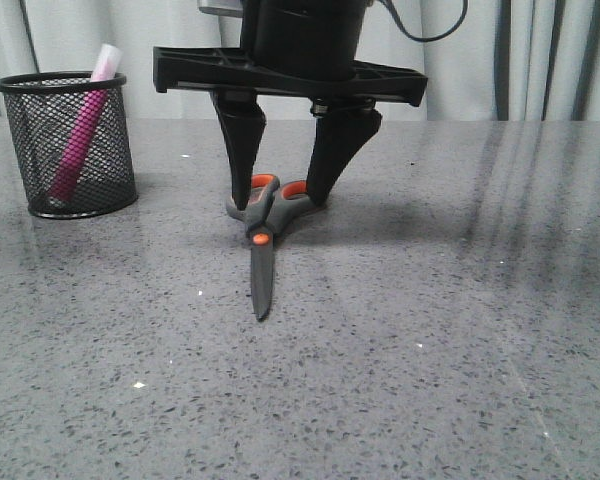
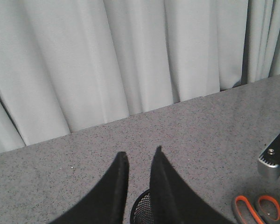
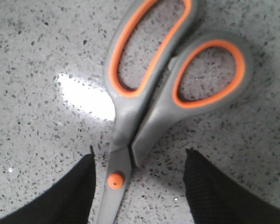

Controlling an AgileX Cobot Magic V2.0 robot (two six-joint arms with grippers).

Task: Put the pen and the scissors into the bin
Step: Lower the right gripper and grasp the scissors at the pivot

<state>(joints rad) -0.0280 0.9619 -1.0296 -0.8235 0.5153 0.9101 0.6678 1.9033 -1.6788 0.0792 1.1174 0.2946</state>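
Observation:
The scissors [image 1: 260, 240] lie flat on the grey table, handles toward the back and blades pointing forward. My right gripper [image 1: 278, 203] is open and down at the table, one finger on each side of the handles just behind the orange pivot. The right wrist view shows the scissors [image 3: 126, 135] between the spread fingers of the gripper [image 3: 140, 156], with gaps on both sides. The bin [image 1: 70, 150] stands at the back left with the pen [image 1: 80, 140] leaning inside, cap up. My left gripper [image 2: 140, 151] is slightly open and empty above the bin [image 2: 142, 210].
The speckled grey table [image 1: 430, 350] stretches forward and to the right. A pale curtain [image 1: 540, 60] hangs behind its back edge. The left wrist view also shows the scissors' handles [image 2: 255, 210] and part of the right arm [image 2: 273, 161].

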